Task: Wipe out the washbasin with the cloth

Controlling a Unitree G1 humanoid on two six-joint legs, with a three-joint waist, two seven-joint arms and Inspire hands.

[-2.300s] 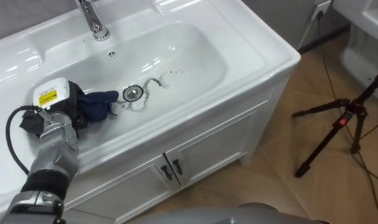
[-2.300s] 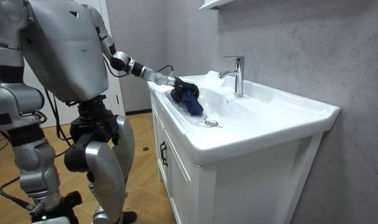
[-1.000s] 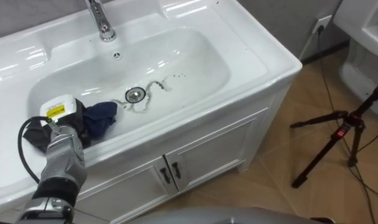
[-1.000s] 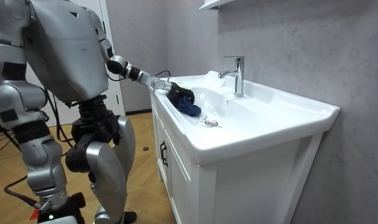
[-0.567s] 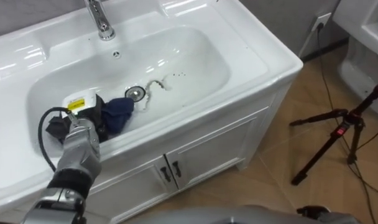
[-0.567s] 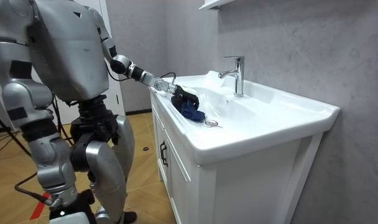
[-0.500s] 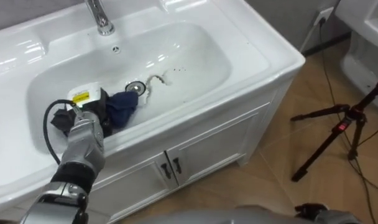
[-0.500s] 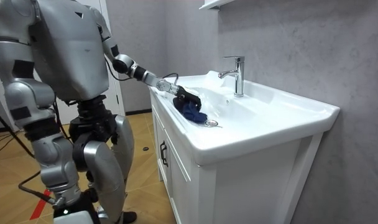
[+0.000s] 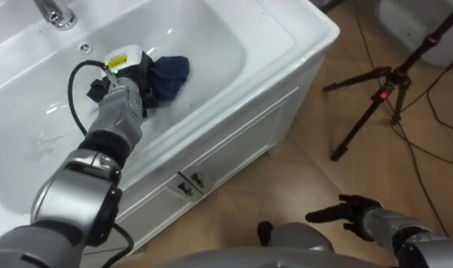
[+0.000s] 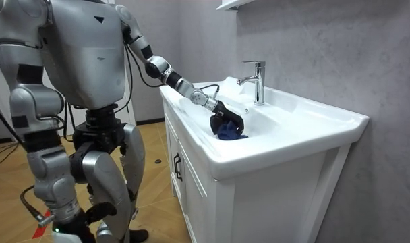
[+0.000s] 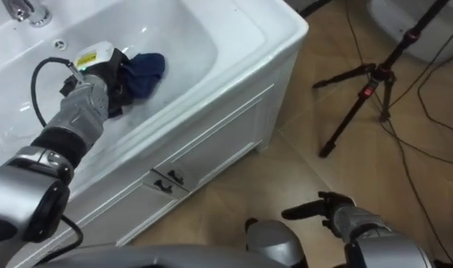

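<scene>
1. Basin (image 9: 219,37) takes up the upper left of the left eye view, a white bowl set in a white cabinet (image 9: 234,141). The dark blue cloth (image 9: 172,73) lies bunched on the bowl's floor close to the front wall.
2. The left hand (image 9: 128,80) reaches in from the lower left. Its fingers are clenched on the cloth's near edge, and the rest of the cloth trails toward the frame's right.
3. To wipe well, I judge the cloth should be pressed flat to the porcelain rather than dragged as a wad. It should then sweep in overlapping passes over the floor and up the side walls.
4. The faucet (image 9: 54,13) stands at the top left edge, with the overflow hole (image 9: 85,47) just below it. A pass toward the back wall would need to stop short of the spout.
5. The basin's front rim sits under the forearm, so a deeper reach likely means lifting the elbow to clear it.
6. The right hand (image 9: 344,214) hangs at the lower right above the wooden floor (image 9: 301,186), fingers relaxed and holding nothing.
7. A tripod (image 9: 379,93) stands at the upper right, well apart from the cabinet and out of the wiping arm's way.
</scene>
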